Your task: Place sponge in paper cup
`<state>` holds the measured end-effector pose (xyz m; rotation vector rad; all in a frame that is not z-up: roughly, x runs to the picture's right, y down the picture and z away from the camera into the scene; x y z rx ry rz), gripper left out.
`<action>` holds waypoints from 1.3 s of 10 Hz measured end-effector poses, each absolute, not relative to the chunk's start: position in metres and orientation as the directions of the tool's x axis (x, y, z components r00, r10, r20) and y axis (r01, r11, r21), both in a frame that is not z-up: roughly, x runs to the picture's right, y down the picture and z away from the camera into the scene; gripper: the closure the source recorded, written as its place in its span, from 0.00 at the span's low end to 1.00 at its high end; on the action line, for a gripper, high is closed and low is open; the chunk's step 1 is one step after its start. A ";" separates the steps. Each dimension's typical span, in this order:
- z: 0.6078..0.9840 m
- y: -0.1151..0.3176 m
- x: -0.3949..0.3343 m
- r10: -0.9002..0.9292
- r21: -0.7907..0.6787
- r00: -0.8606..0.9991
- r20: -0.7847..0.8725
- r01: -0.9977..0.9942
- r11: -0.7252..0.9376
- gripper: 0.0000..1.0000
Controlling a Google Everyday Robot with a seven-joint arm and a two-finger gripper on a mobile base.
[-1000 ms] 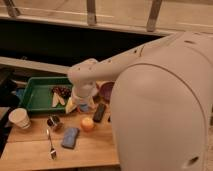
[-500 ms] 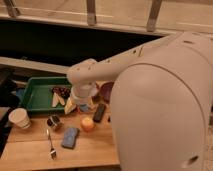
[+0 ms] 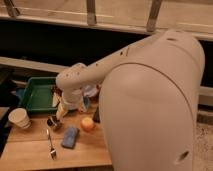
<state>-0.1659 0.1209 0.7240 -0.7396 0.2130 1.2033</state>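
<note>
A pale wooden bench (image 3: 30,152) stood before a dark wall with rails above. On it were a green tray (image 3: 32,95) at the back, the paper cup (image 3: 19,118) upright at the left edge, a small metal can (image 3: 53,123), a utensil (image 3: 51,146) and an orange fruit (image 3: 87,124). The blue sponge (image 3: 70,136) lay flat between utensil and fruit, well apart from the cup. My white arm (image 3: 150,100) hid the right side. My jaws hung above the can, beside the tray; they were open. They had drifted left; the sponge had not shifted.
</note>
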 end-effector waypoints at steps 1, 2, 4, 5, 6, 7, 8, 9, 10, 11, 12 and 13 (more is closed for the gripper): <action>0.725 0.129 -0.171 0.767 -0.415 0.375 -0.520 -0.896 0.157 0.20; 0.726 0.137 -0.177 0.763 -0.418 0.379 -0.523 -0.895 0.159 0.20; 0.736 0.153 -0.191 0.745 -0.423 0.393 -0.539 -0.891 0.165 0.20; 0.742 0.160 -0.194 0.735 -0.423 0.396 -0.551 -0.891 0.163 0.20; 0.747 0.167 -0.198 0.723 -0.423 0.398 -0.565 -0.892 0.161 0.20; 0.747 0.170 -0.200 0.717 -0.425 0.403 -0.569 -0.891 0.163 0.20; 0.747 0.170 -0.199 0.715 -0.423 0.403 -0.571 -0.891 0.164 0.20; 0.747 0.169 -0.198 0.716 -0.422 0.401 -0.571 -0.892 0.163 0.20; 0.747 0.169 -0.198 0.716 -0.422 0.402 -0.571 -0.892 0.163 0.20; 0.747 0.169 -0.199 0.715 -0.424 0.404 -0.571 -0.890 0.165 0.20; 0.749 0.171 -0.201 0.706 -0.426 0.406 -0.580 -0.890 0.162 0.20; 0.754 0.177 -0.204 0.693 -0.430 0.411 -0.593 -0.889 0.159 0.20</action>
